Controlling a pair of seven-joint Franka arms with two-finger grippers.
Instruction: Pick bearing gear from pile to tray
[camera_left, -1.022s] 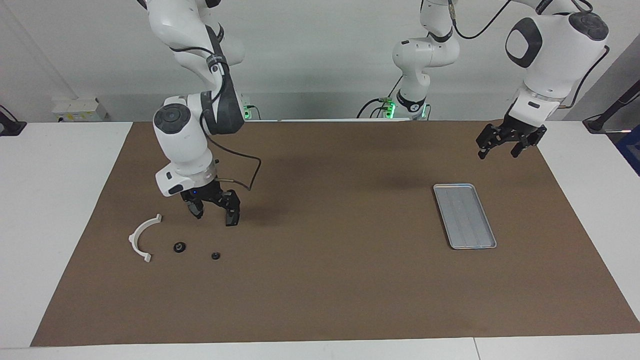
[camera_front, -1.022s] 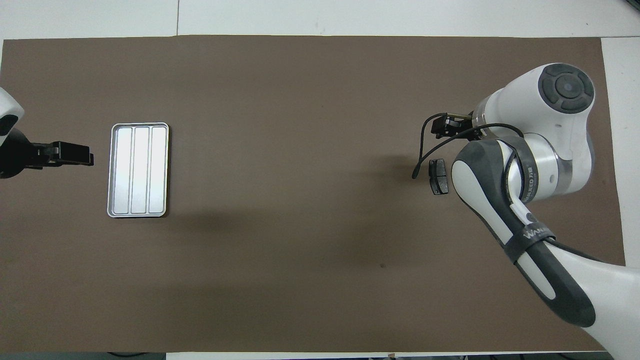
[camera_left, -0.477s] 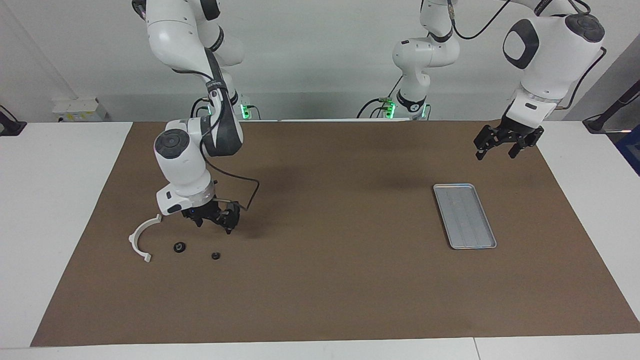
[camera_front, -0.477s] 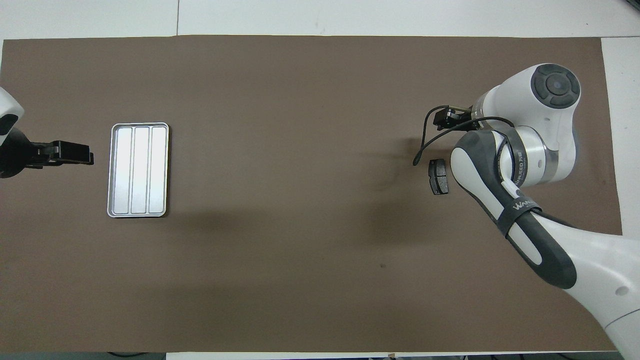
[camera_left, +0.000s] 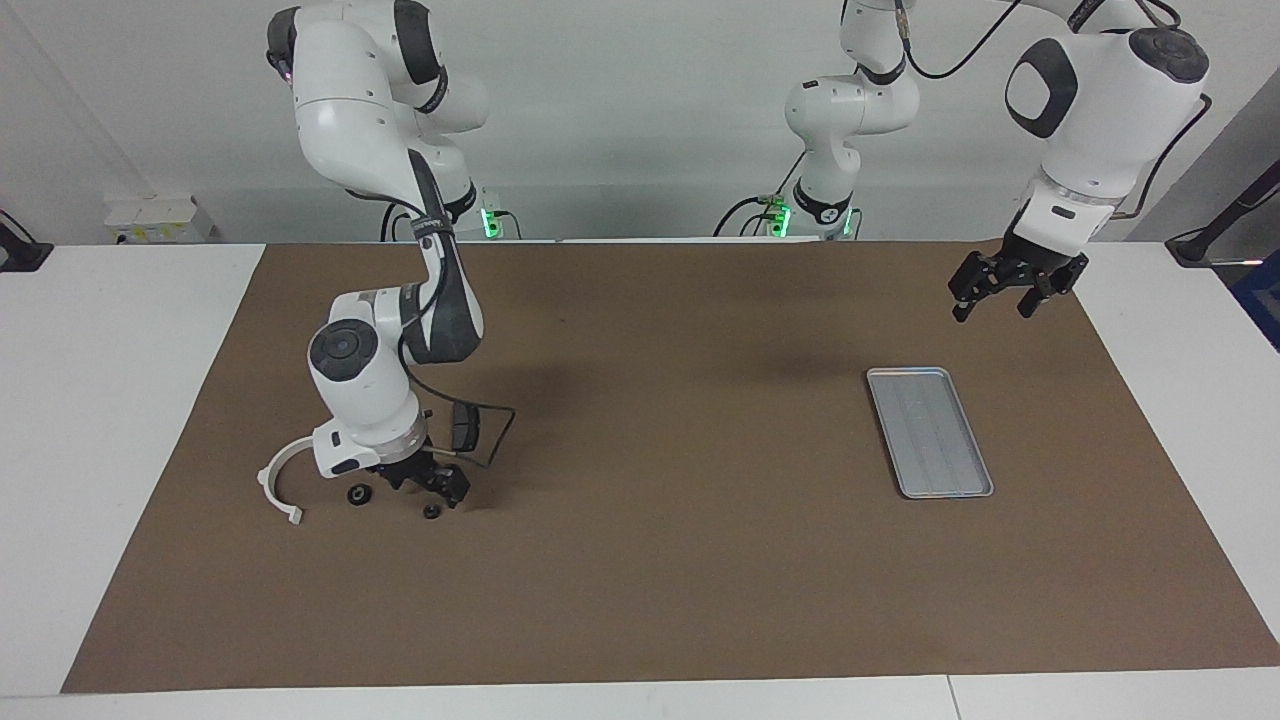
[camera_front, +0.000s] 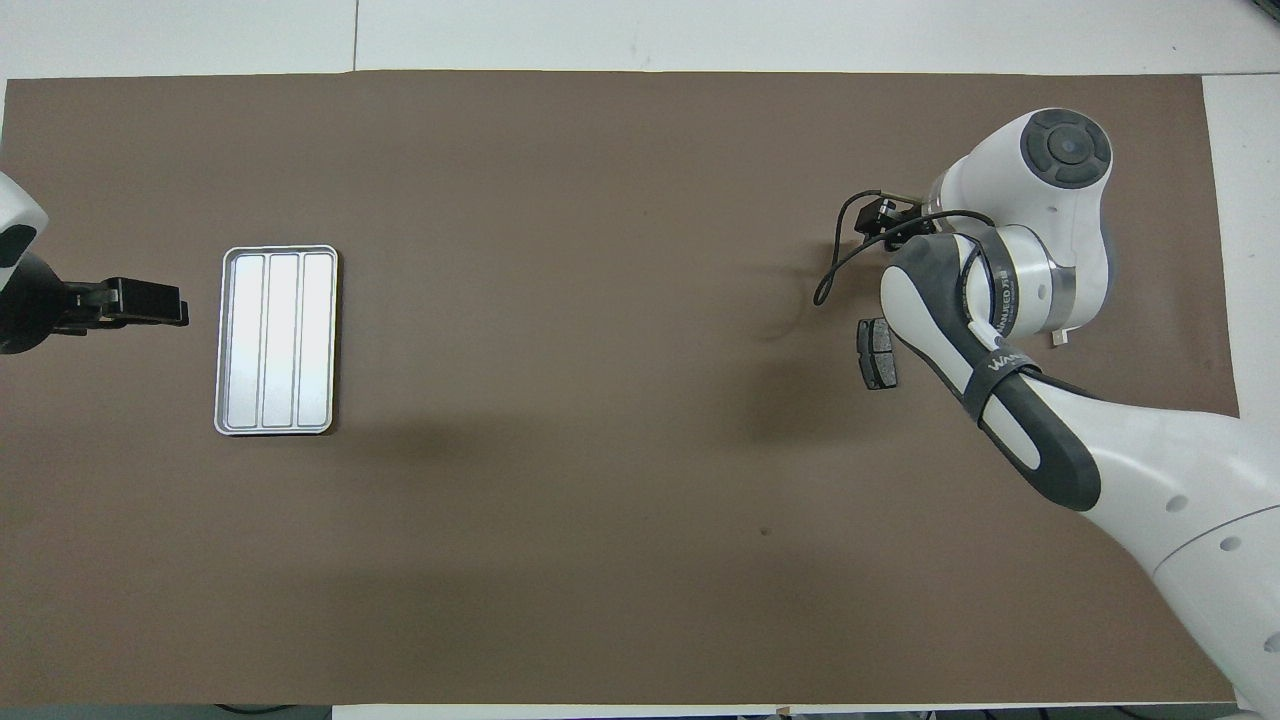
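The pile lies toward the right arm's end of the mat: a white half-ring bracket (camera_left: 283, 476), a dark brake pad (camera_left: 465, 428) (camera_front: 877, 353) and two tiny black round bearing gears (camera_left: 431, 511) (camera_left: 356, 494). My right gripper (camera_left: 428, 490) is open and down low over the mat between the two gears, its fingertips close by one of them and holding nothing. In the overhead view the right arm hides this gripper and most of the pile. The silver ridged tray (camera_left: 928, 430) (camera_front: 278, 340) lies toward the left arm's end. My left gripper (camera_left: 995, 305) (camera_front: 150, 303) waits open in the air beside the tray.
A brown mat (camera_left: 660, 560) covers the table, with white table surface (camera_left: 110, 400) around it. A black cable (camera_left: 495, 430) loops from the right wrist just above the brake pad.
My right gripper has come down to just over the mat beside the black round pieces, uncovering the brake pad in the facing view. The left arm has barely moved.
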